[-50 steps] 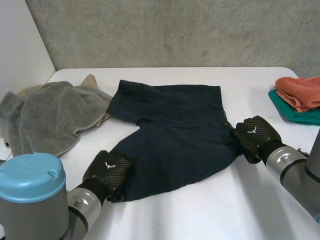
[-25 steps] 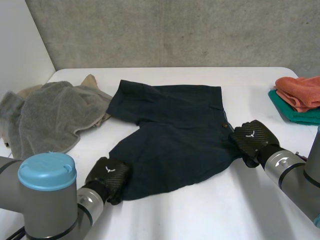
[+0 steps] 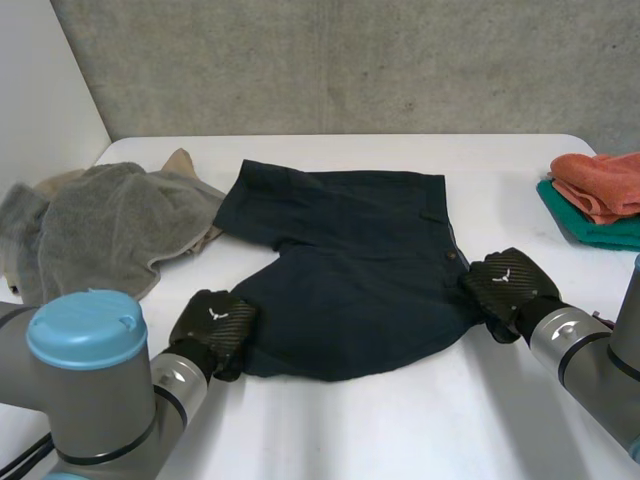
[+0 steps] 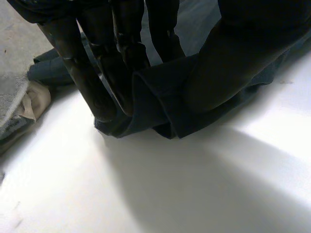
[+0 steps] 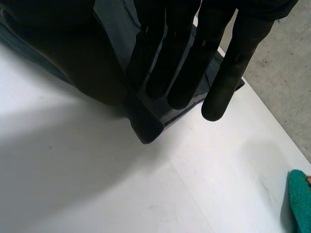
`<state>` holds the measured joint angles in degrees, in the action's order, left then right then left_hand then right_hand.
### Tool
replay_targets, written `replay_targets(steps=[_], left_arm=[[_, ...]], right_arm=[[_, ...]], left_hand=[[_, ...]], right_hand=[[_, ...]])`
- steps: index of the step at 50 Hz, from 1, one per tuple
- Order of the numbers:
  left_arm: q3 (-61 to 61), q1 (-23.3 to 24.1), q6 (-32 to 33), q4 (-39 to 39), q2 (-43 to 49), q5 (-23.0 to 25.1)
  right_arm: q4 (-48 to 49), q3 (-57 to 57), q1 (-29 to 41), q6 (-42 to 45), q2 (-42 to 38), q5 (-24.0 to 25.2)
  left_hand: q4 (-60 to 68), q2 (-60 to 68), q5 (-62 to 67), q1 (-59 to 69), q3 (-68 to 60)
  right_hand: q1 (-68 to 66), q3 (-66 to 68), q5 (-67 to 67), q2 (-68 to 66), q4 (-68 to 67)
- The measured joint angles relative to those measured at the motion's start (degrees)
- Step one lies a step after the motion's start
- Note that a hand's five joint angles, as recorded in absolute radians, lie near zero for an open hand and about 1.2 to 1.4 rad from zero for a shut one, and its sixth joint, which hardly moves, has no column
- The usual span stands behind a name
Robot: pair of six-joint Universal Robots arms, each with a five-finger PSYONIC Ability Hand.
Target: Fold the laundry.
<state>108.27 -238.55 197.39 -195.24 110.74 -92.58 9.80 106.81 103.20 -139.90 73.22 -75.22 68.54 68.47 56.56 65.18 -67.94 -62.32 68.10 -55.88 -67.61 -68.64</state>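
Fingers (image 4: 99, 73) of my left hand (image 3: 212, 325) are clenched with the thumb on a fold of the dark navy shorts (image 3: 345, 265), at the garment's 7 o'clock in the head view. My right hand (image 3: 510, 285) keeps its fingers (image 5: 181, 73) straight and pinches the corner at 4 o'clock against the thumb. The shorts lie spread in the middle of the white tabletop (image 3: 400, 430). At their 9 o'clock a grey towel (image 3: 100, 230) lies over a beige cloth (image 3: 182, 162). Well apart at 2 o'clock, an orange cloth (image 3: 600, 182) rests on a teal cloth (image 3: 590, 230).
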Motion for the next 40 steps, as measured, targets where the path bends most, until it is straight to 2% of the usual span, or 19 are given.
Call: replay_targets(steps=[2,10,14,18,21,27,31,37,40], left_arm=[[0.21,-0.08,0.35,1.26,-1.41,-0.03],[1.53,0.17,4.0,19.3,-15.58,0.37],[1.81,1.74,4.86,31.47,-23.18,2.05],[1.99,3.24,5.03,37.1,-26.95,4.07],[1.93,3.85,5.05,37.0,-27.41,5.06],[0.53,3.11,5.0,27.22,-20.79,5.3],[-1.72,0.35,4.79,19.9,-14.61,4.58],[-6.03,-2.44,4.17,16.07,-10.64,4.06],[-8.53,-3.03,3.83,15.7,-9.54,3.97]], right_arm=[[-1.24,0.03,-0.03,0.26,1.04,-0.33],[-17.69,-0.56,-0.74,4.91,13.04,-2.67],[-28.52,-0.28,-2.04,10.67,19.76,-2.99],[-34.62,0.81,-3.02,15.09,22.96,-2.64],[-36.81,1.78,-3.31,17.17,23.76,-2.34],[-33.32,2.54,-2.72,16.74,19.16,-2.01],[-26.1,1.86,-2.21,10.2,14.38,-2.03],[-18.07,1.91,-2.16,-4.65,11.88,-1.63],[-16.94,2.66,-2.07,-9.48,11.9,-1.11]], left_hand=[[0.0,0.0,0.0,0.0,0.0],[0.01,0.0,0.0,0.0,0.0],[0.02,0.01,0.0,0.0,0.0],[0.03,0.14,0.41,0.0,-0.22],[0.06,0.19,0.58,0.0,-0.28],[0.23,0.21,0.58,0.0,-0.32],[0.25,0.22,0.58,0.0,-0.33],[0.25,0.22,0.59,0.0,-0.33],[0.25,0.22,0.58,0.0,-0.33]], right_hand=[[0.0,0.0,0.0,0.0,0.0],[-2.22,0.08,-1.34,0.0,0.0],[-3.09,0.12,-2.4,-0.15,-0.01],[-3.09,0.13,-2.4,-0.15,-0.01],[-3.09,0.14,-2.4,-0.15,-0.02],[-2.37,-1.1,-1.15,0.99,1.3],[22.29,-27.57,25.51,27.77,28.04],[33.59,-40.04,39.23,39.8,40.76],[35.62,-42.01,41.57,42.0,43.16]])
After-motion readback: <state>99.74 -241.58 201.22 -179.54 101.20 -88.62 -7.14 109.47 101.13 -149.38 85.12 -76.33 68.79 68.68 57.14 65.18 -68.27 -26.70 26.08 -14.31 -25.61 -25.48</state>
